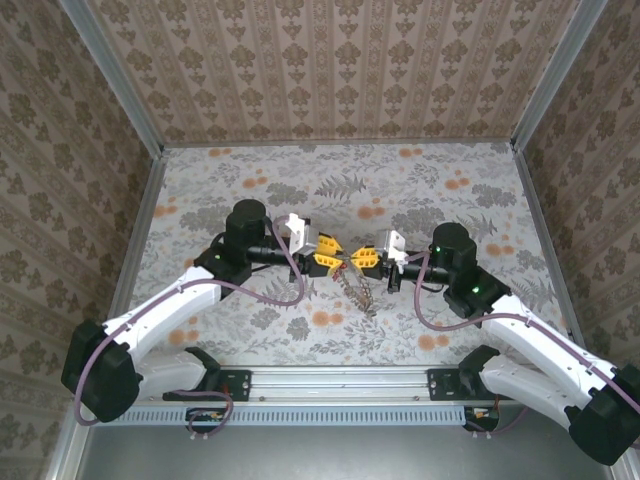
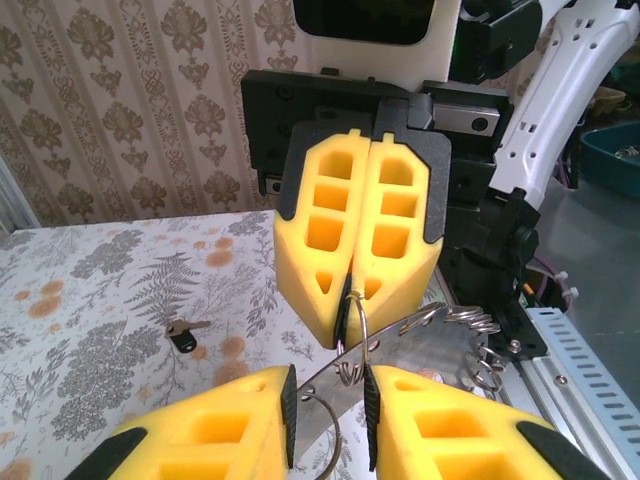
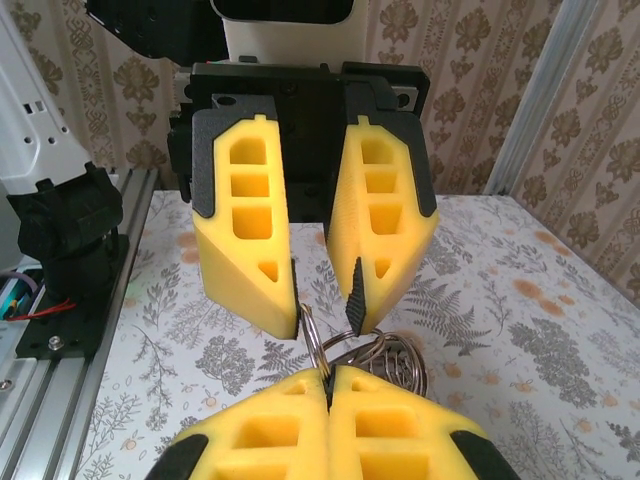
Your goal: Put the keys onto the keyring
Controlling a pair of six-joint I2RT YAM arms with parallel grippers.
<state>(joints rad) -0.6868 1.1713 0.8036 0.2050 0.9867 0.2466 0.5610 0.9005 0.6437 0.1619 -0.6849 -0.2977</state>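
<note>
Floral table [image 1: 300, 180], thin silver keyring [image 3: 311, 337]

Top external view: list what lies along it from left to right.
Left arm's base → left gripper → right gripper → right arm's base. The keyring and keys hang where the grippers meet, so unplaced.

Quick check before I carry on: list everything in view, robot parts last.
table: one, grey-and-orange floral top, under everything.
walls: three, beige patterned, around the table.
keyring: one, silver, held over the table's middle.
keys: bunch, count unclear, silver, trailing from the keyring toward the near edge.
loose key: one, metal with a black part, lying on the table.
left gripper: one, yellow fingers, open, facing the other.
right gripper: one, yellow fingers, shut on the keyring.
</note>
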